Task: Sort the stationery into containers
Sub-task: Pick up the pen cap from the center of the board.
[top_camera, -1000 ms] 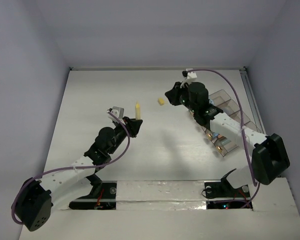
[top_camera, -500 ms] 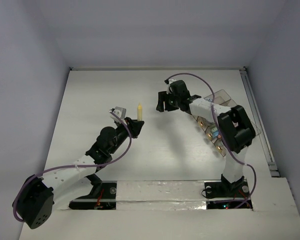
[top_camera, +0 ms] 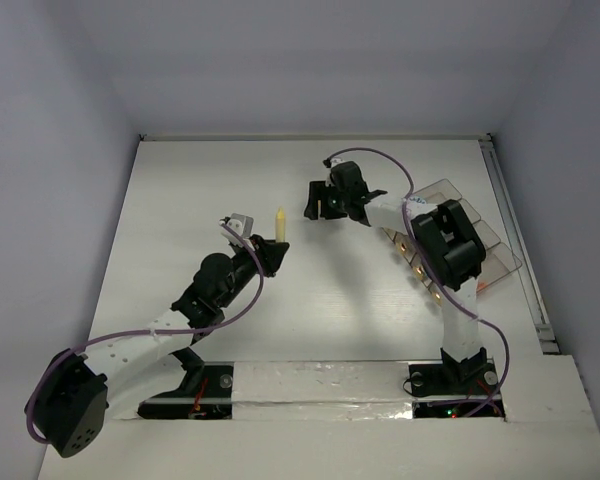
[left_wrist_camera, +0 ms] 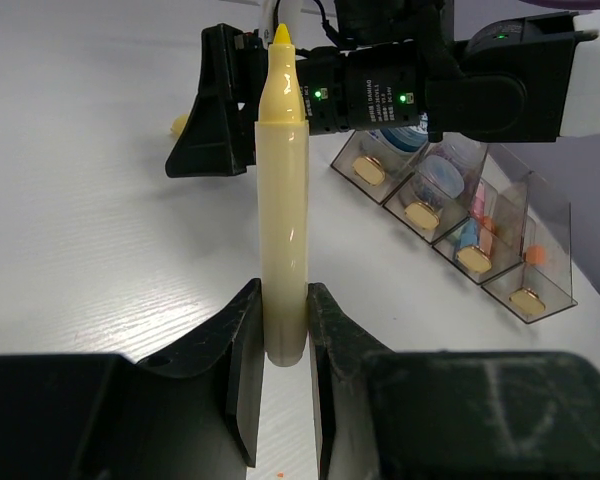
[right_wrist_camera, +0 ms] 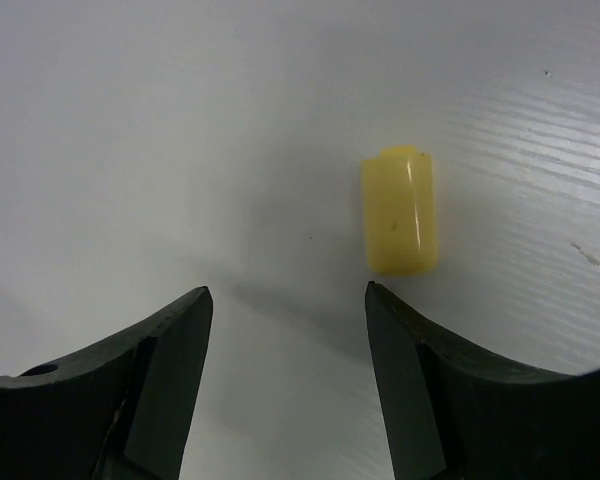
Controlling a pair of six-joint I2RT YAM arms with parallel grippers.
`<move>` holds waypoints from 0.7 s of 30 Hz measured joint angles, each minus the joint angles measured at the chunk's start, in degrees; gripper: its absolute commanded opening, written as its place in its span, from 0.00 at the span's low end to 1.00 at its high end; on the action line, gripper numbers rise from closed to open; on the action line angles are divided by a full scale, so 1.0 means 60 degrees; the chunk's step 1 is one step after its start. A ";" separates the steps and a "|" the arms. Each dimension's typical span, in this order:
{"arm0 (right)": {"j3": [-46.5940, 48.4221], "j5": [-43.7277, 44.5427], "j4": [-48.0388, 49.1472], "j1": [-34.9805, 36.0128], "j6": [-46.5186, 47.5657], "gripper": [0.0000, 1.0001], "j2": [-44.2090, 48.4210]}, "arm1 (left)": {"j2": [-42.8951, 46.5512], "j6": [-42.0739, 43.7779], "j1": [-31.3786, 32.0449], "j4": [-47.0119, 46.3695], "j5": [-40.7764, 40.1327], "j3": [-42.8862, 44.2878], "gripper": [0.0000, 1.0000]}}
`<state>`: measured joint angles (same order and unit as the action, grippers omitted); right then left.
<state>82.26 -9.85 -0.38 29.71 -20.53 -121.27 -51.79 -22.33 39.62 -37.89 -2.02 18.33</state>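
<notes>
My left gripper (top_camera: 268,250) (left_wrist_camera: 283,310) is shut on the lower end of a pale yellow pen (top_camera: 278,222) (left_wrist_camera: 282,200), held upright with its bare yellow tip up. My right gripper (top_camera: 317,203) (right_wrist_camera: 288,300) hangs open low over the table, nothing between its fingers. A small yellow cap-like piece (right_wrist_camera: 400,212) lies just beyond its right fingertip (right_wrist_camera: 380,300); in the left wrist view that yellow piece (left_wrist_camera: 180,124) peeks out beside the right gripper. The smoky clear organiser tray (top_camera: 495,255) (left_wrist_camera: 545,225) sits at the right, partly behind the right arm.
The tray's compartments hold blue-white tubs (left_wrist_camera: 445,170), an orange item (left_wrist_camera: 540,255) and gold round discs (left_wrist_camera: 473,258). The right arm's forearm (top_camera: 445,245) crosses above the tray. A rail (top_camera: 515,230) runs along the table's right edge.
The right gripper moved down and slightly left to low above the yellow piece and opened its jaws. The left gripper kept still with the pen.
</notes>
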 measured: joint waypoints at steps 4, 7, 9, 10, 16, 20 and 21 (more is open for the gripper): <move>0.0142 0.0040 0.0328 -0.0004 -0.0142 0.67 -0.0248 | -0.0015 0.0000 0.0000 0.0004 0.0007 0.0000 0.00; 0.0229 0.0069 0.0415 -0.0004 -0.0277 0.66 -0.0335 | -0.0015 0.0000 0.0000 0.0004 0.0007 0.0000 0.00; 0.0229 0.0153 0.0426 -0.0004 -0.0335 0.67 -0.0335 | -0.0015 0.0000 0.0000 0.0004 0.0007 0.0000 0.00; 0.0229 0.0219 0.0433 -0.0004 -0.0361 0.67 -0.0335 | -0.0015 0.0000 0.0000 0.0004 0.0011 0.0000 0.00; 0.0291 0.0718 0.0426 -0.0106 -0.0368 0.68 -0.0368 | -0.0018 0.0000 0.0000 0.0004 0.0011 0.0000 0.00; 0.0448 0.1013 0.0466 -0.0266 -0.0364 0.69 -0.0481 | -0.0018 0.0000 0.0000 0.0004 0.0007 0.0000 0.00; 0.0448 0.1082 0.0481 -0.0324 -0.0364 0.69 -0.0481 | -0.0018 0.0000 0.0000 0.0004 0.0007 0.0000 0.00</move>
<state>84.95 -3.36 2.50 27.77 -22.72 -124.16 -51.90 -22.33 39.62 -37.87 -1.98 18.33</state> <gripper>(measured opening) 0.683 0.160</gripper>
